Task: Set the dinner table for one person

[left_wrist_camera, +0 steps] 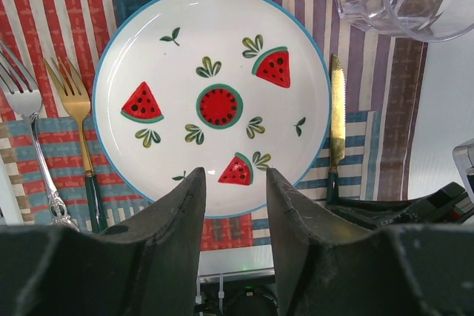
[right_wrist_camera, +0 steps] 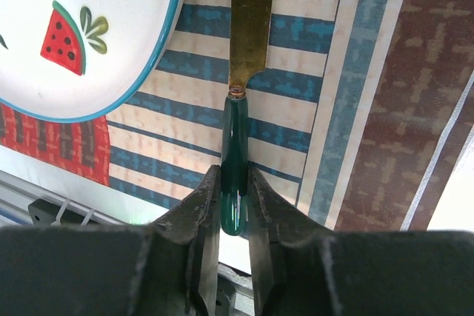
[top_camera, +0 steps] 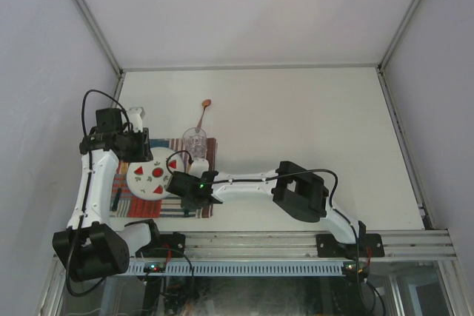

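Note:
On the dinner table (top_camera: 311, 123) lies a striped placemat (top_camera: 194, 208) with a white watermelon plate (left_wrist_camera: 215, 101) on it. A gold knife (right_wrist_camera: 250, 20) with a green handle lies on the mat right of the plate. My right gripper (right_wrist_camera: 234, 172) is low over the mat's near edge, shut on the end of that handle. My left gripper (left_wrist_camera: 235, 175) hangs open above the plate's far left rim, with nothing between its fingers. A silver fork (left_wrist_camera: 29, 131) and a gold fork (left_wrist_camera: 78, 123) lie left of the plate.
A clear glass (top_camera: 195, 140) stands at the mat's far right corner. A wooden spoon (top_camera: 204, 112) lies on the bare table beyond it. Aluminium rails (top_camera: 296, 242) edge the table, and white walls close it in.

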### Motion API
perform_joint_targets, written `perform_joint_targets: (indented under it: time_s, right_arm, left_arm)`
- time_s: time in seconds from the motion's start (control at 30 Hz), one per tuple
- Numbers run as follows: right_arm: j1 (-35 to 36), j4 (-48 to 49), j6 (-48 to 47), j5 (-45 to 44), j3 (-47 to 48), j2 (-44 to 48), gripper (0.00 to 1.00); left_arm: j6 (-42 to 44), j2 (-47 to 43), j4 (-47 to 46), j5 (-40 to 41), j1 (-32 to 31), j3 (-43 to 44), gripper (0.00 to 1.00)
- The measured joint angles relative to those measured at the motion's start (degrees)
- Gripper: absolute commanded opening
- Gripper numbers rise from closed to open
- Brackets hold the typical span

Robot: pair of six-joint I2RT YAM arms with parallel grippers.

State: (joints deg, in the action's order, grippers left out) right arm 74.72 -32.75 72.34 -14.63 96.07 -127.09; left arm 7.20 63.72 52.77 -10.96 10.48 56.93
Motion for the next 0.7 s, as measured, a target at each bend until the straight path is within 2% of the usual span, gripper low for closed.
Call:
perform_joint_targets:
  time_s: [0.23,0.7]
  right_arm:
    - [-0.1,-1.5,-0.3,-1.1,1.2,0.0,0.57]
    - [-2.1,-6.5,-1.4,-5.6,1.7,2.3,0.60]
  left_arm:
    - [0.5,0.0,-0.3,-0.2,0.1,0.0,0.43]
    - [1.5,0.1,-0.3,-0.3,0.7,0.0,0.42]
